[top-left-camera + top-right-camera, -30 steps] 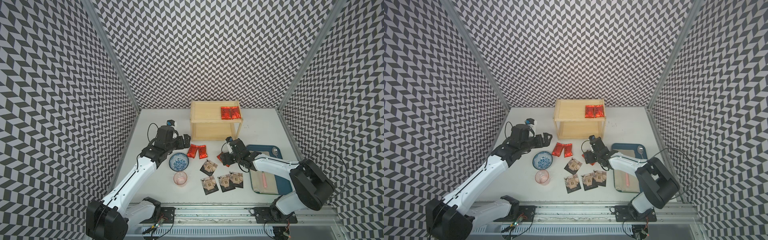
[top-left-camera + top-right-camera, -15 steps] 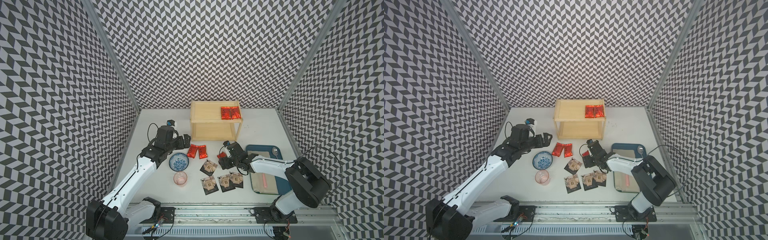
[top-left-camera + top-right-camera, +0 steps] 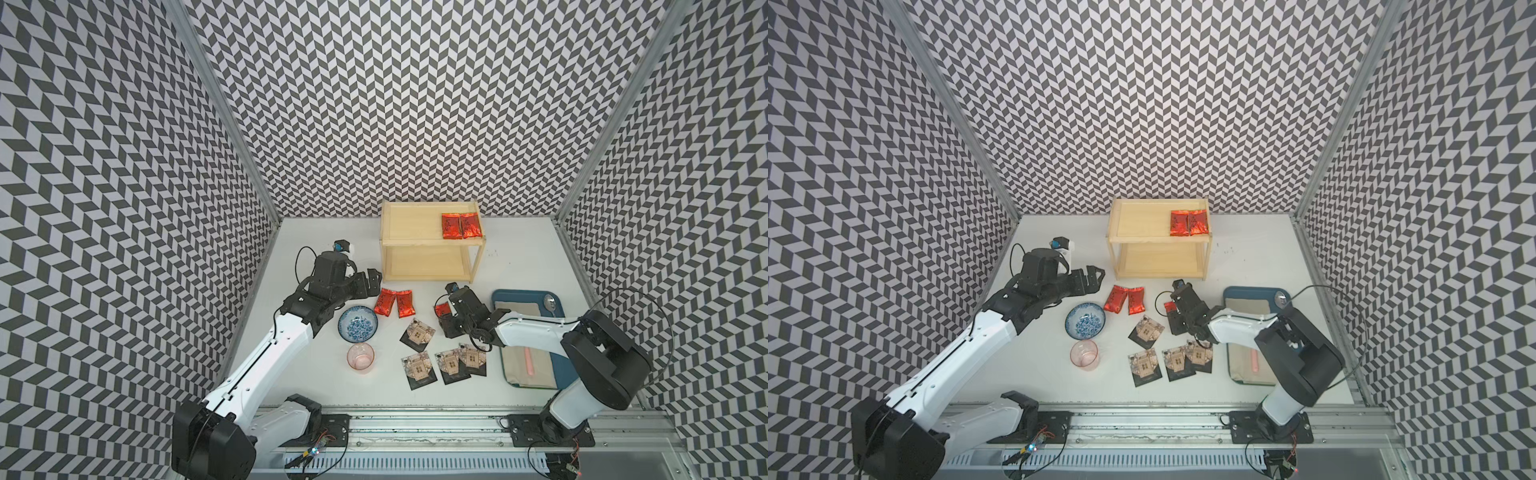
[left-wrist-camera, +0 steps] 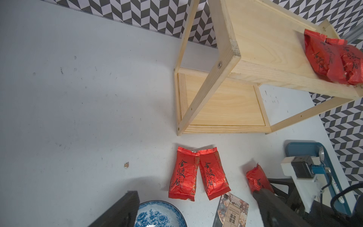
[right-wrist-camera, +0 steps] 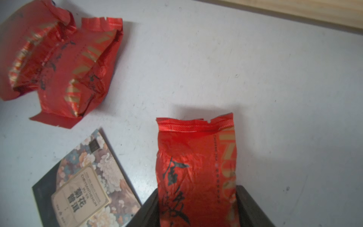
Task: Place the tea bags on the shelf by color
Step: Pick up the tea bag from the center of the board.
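Red foil, crinkled and shiny, with dark brush characters and gold bands down one edge: that is the tea bag I have between the jaws of the right gripper. They are closed against its two long edges, and its crimped end sticks out past the fingertips. Only the right wrist view gives me that print; in both top views the same packet is a small red sliver poking out beside the gripper. Just off to one side of those jaws a black square packet with a tan label and pale flowers lies flat on the white table. Farther out on that side sits a loose red pair, touching along their edges. A top view adds what the wrist misses: a row of three black packets back behind the jaws, on the wrist side. The left gripper hangs with its jaws wide apart and nothing between them. The loose red pair lies just ahead of its fingertips and the blue patterned bowl sits low beneath them. At the back of the table stands the pale wood shelf, with a shelved red pair side by side at one end of its top board. The left wrist view alone shows me the grain of the lower board.
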### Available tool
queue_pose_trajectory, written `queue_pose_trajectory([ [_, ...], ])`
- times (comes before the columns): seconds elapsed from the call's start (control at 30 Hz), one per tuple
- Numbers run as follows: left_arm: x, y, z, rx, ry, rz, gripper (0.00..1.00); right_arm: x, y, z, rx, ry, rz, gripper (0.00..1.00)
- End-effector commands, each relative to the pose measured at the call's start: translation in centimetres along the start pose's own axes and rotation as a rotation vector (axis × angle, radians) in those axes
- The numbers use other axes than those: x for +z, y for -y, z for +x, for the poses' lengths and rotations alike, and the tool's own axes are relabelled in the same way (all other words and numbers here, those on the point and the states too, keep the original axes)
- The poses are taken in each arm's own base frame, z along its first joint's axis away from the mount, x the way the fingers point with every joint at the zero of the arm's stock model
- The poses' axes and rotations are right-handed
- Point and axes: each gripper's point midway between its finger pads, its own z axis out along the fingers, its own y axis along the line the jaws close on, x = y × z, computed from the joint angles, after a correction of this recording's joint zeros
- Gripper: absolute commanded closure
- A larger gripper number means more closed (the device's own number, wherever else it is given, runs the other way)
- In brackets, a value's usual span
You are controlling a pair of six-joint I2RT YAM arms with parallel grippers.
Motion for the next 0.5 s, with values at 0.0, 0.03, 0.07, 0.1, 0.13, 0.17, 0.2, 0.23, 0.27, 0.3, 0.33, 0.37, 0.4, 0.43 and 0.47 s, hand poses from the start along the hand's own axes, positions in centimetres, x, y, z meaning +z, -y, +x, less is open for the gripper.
queue_pose_trajectory([
  [0.0,-0.2,-0.2,-0.2,0.009,0.016,-0.001,0.01,0.5,0.3,-0.2,0.033,0.003,0.036,0.47],
  [0.03,-0.2,-0.2,-0.2,0.010,0.016,-0.002,0.01,0.5,0.4,-0.1,0.038,0.003,0.041,0.49],
  [0.07,-0.2,-0.2,-0.2,0.009,0.016,-0.003,0.01,0.3,0.5,-0.2,0.046,0.005,0.046,0.49],
  [0.1,-0.2,-0.2,-0.2,0.009,0.017,-0.004,0.01,0.0,0.6,-0.3,0.054,0.009,0.049,0.50],
  [0.13,-0.1,-0.2,-0.3,0.009,0.017,-0.005,0.01,-0.3,0.6,-0.5,0.064,0.016,0.049,0.51],
  [0.17,-0.1,-0.2,-0.3,0.009,0.017,-0.005,0.01,-0.8,0.5,-0.7,0.078,0.023,0.046,0.52],
  [0.2,-0.2,-0.2,-0.4,0.009,0.020,-0.005,0.01,-1.4,0.5,-0.9,0.090,0.028,0.044,0.52],
  [0.23,-0.2,-0.2,-0.5,0.009,0.021,-0.006,0.01,-2.0,0.4,-1.2,0.104,0.040,0.038,0.53],
  [0.27,-0.1,-0.1,-0.5,0.009,0.020,-0.007,0.01,-2.9,0.3,-1.6,0.121,0.055,0.031,0.53],
  [0.3,-0.2,-0.1,-0.7,0.009,0.023,-0.010,0.01,-3.9,0.3,-2.2,0.137,0.074,0.024,0.53],
  [0.33,-0.3,-0.2,-0.8,0.009,0.026,-0.016,0.01,-4.8,0.2,-2.7,0.152,0.091,0.017,0.53],
  [0.37,-0.4,-0.2,-1.2,0.011,0.032,-0.022,0.01,-5.9,0.1,-3.3,0.167,0.111,0.007,0.54],
  [0.4,-0.5,-0.2,-1.5,0.012,0.037,-0.028,0.01,-7.1,-0.1,-4.0,0.181,0.133,-0.003,0.54],
  [0.43,-0.7,-0.2,-1.8,0.012,0.045,-0.031,0.01,-8.2,-0.2,-4.7,0.193,0.151,-0.013,0.55],
  [0.47,-0.8,-0.1,-2.0,0.012,0.051,-0.032,0.01,-9.5,-0.4,-5.6,0.206,0.181,-0.026,0.55],
])
